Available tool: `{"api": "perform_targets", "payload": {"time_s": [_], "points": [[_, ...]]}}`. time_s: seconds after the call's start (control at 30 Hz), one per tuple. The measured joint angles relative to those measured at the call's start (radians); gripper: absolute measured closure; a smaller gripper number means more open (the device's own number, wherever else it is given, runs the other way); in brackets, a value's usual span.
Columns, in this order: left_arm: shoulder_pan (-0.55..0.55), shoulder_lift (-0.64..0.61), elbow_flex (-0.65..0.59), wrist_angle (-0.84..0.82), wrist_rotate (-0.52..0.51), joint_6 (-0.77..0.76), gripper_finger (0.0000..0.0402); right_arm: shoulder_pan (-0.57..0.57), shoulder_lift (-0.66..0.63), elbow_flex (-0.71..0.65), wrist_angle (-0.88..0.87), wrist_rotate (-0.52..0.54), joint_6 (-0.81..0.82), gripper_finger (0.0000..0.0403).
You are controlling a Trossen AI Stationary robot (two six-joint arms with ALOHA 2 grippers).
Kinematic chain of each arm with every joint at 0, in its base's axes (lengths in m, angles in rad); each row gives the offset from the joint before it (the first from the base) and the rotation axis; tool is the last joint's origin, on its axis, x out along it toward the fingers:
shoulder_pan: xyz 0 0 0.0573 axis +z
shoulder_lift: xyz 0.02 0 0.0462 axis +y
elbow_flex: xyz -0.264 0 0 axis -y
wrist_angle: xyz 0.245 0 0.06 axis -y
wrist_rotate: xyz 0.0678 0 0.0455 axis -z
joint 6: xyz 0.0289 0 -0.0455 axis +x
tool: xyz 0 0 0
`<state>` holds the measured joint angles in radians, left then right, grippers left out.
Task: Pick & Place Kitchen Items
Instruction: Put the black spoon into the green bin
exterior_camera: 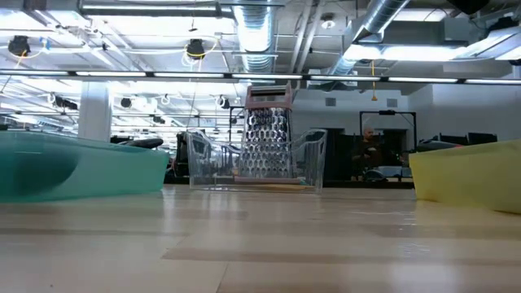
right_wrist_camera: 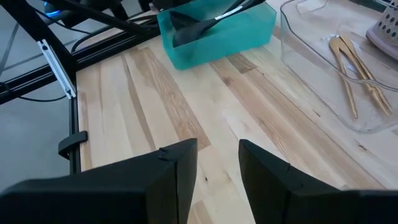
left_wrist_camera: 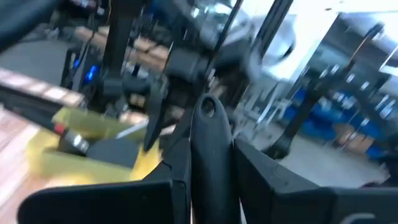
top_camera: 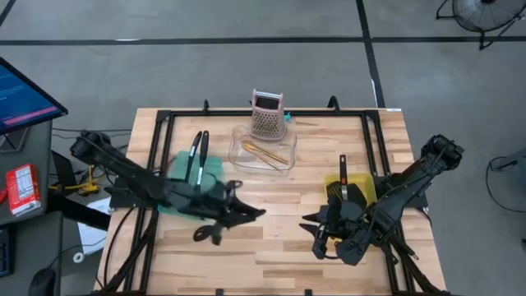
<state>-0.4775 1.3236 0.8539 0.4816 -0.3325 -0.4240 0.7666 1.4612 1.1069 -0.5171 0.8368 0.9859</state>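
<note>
A black utensil (left_wrist_camera: 208,143) is pinched by the left pincer (top_camera: 220,220) above the bench (top_camera: 271,247). The right pincer (right_wrist_camera: 217,165) is spread and empty. The utensil could be dropped if it slips, or struck against the teal bin (top_camera: 196,177).

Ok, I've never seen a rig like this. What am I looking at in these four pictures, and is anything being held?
Two dark robot arms work at a wooden table. One picture looks straight down, one looks level across the tabletop, and two come from cameras on the arms' wrists. On the table are a teal bin with two black utensils, a clear tray holding golden sticks, a pink grater, and a yellow bin with a red-marked utensil. The left hand is closed on a black utensil handle. The right hand is open and empty, near the yellow bin.
</note>
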Motion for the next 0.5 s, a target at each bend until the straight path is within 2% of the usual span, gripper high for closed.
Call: {"api": "perform_targets", "payload": {"time_s": [0.3, 0.5], "points": [[-0.008, -0.185, 0.0, 0.075, 0.071, 0.003, 0.0337, 0.0, 0.0, 0.0, 0.0, 0.001, -0.001, 0.0285], [-0.009, -0.25, 0.0, 0.174, 0.148, 0.107, 0.0335, -0.001, 0.0, 0.0, 0.0, 0.002, -0.001, 0.0285]]}}
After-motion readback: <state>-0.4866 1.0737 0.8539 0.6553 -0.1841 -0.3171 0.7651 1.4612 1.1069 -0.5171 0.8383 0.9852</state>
